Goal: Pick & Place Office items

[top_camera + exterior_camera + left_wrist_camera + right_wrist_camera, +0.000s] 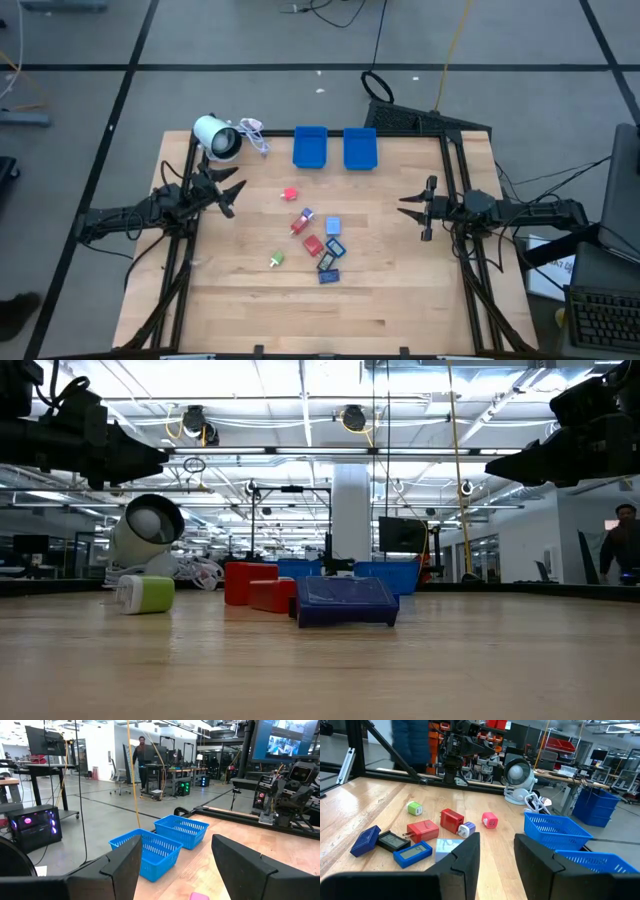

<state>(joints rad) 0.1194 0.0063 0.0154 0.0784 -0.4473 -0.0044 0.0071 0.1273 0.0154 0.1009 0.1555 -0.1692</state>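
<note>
Your small loose office items lie scattered at the middle of the wooden worktop: red, blue, green and pink plastic blocks, some too tiny to identify from above. In the low view a flat dark blue case hides the pieces behind it. Two blue mesh plastic bins sit at the far edge, a white cylindrical lamp at the far left corner. Your left hand hovers spread near the left edge, holding nothing; your right hand hangs partly open by the right edge.
</note>
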